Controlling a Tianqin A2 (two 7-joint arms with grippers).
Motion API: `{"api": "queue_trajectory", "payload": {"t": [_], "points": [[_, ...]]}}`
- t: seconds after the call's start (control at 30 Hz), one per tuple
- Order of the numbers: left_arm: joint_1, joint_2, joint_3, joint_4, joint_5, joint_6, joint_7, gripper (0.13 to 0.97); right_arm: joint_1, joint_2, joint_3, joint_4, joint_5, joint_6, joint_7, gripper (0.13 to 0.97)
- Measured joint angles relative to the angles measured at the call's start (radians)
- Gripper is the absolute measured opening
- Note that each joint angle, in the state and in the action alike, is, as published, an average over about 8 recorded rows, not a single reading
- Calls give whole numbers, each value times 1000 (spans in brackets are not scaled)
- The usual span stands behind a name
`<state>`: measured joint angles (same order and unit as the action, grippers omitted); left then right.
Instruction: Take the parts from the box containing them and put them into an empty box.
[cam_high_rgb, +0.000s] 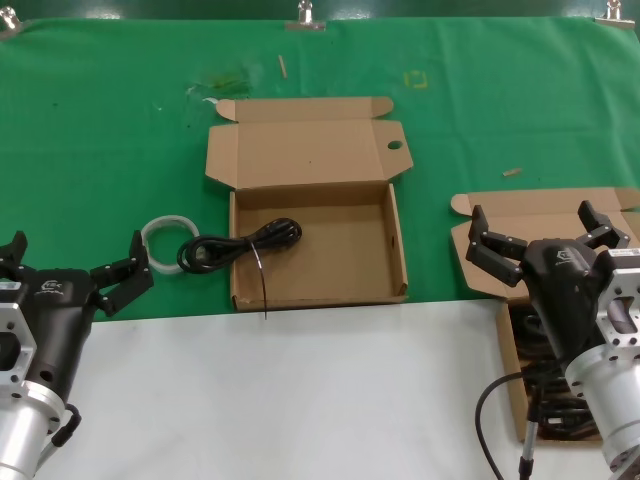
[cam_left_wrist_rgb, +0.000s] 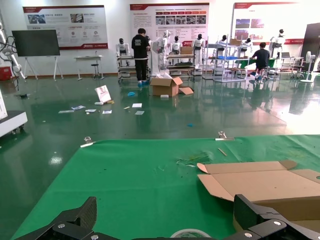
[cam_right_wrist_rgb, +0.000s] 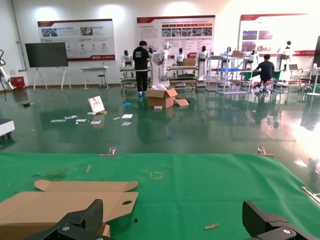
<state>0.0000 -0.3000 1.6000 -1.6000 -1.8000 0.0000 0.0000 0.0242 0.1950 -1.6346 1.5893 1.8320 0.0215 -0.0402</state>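
Looking across the green mat (cam_high_rgb: 100, 130), I saw the box with the round hole in its lid (cam_high_rgb: 310, 230) lying open in the middle, lid folded flat toward the far side, which left its tray free to be loaded from the near edge. One black power cable (cam_high_rgb: 238, 248) lay half in and half out: its coil draped over the tray's left wall, the plug end on the mat outside, just beside a white translucent ring (cam_high_rgb: 166, 234), and its thin tie trailed toward the near wall. I judged it had landed short of a clean drop and would want nudging fully inside. The plain-lidded box (cam_high_rgb: 540, 225) sat at the right, lid open to the far side, largely hidden behind my right arm; dark cable bundles (cam_high_rgb: 535, 385) showed in its tray beside the wrist, so the supply was not yet spent. My right gripper (cam_high_rgb: 545, 238) hung over that box with fingers spread wide, holding nothing, and I read that as poised for the next pick. My left gripper (cam_high_rgb: 70, 268) waited low at the near left, fingers also spread and empty, well apart from the middle box, its wrist camera looking level across the mat.
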Motion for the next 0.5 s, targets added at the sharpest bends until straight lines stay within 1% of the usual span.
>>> {"api": "queue_trajectory", "payload": {"t": [0.5], "points": [[0,0,0,0,0,0,0,966,0,0,0,0,0,0,0,966]]}}
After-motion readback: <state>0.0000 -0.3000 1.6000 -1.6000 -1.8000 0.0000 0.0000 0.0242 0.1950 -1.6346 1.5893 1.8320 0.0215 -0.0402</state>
